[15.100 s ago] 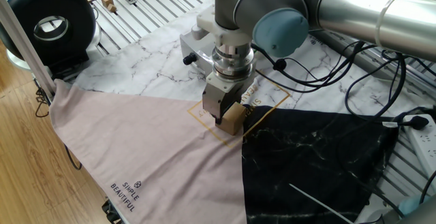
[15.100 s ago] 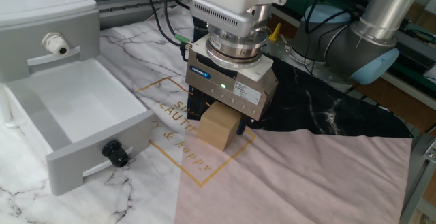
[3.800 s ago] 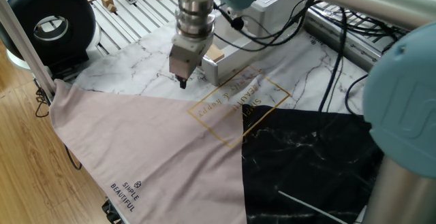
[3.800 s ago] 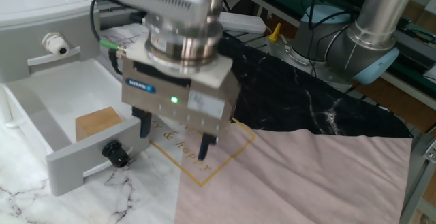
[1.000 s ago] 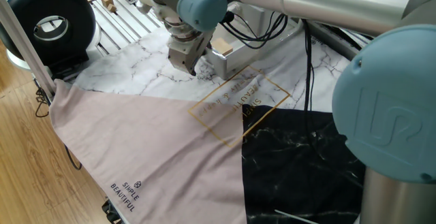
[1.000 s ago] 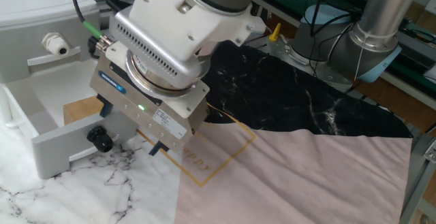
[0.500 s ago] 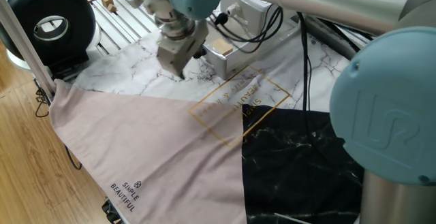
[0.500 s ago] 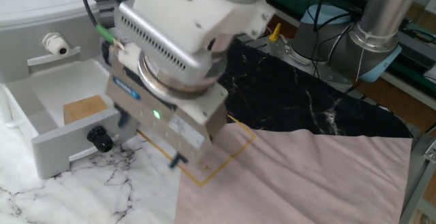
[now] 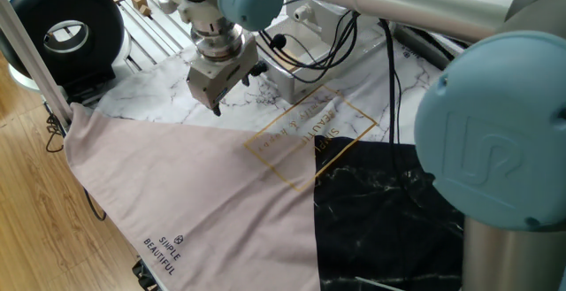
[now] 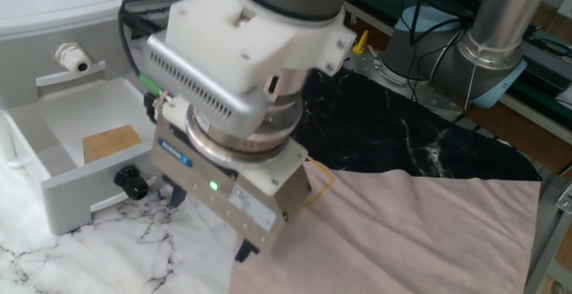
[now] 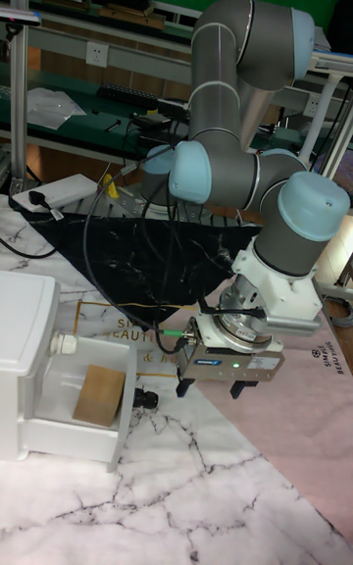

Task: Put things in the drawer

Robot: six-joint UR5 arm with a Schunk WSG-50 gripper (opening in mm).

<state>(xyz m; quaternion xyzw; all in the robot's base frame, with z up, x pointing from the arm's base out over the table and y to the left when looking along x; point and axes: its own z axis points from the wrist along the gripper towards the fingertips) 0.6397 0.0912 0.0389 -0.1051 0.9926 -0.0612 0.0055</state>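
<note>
With the cube [image 11: 99, 394] lying inside the half-open drawer [image 11: 110, 447], the placing looks done and closing seems in hand. Holding nothing, fingers apart, the gripper [image 11: 208, 389] hangs just beside the knob [image 10: 133, 184]; next it should press the front squarely inward.

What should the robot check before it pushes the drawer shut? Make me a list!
1. Cube lying inside the drawer: ok.
2. Gripper holding nothing: ok, nothing is between its fingers.
3. Drawer fully shut: not ok, it stands open.
4. Knob free of the gripper: ok, they are apart.
5. Cube low enough to slide under the cabinet: cannot tell.
</note>
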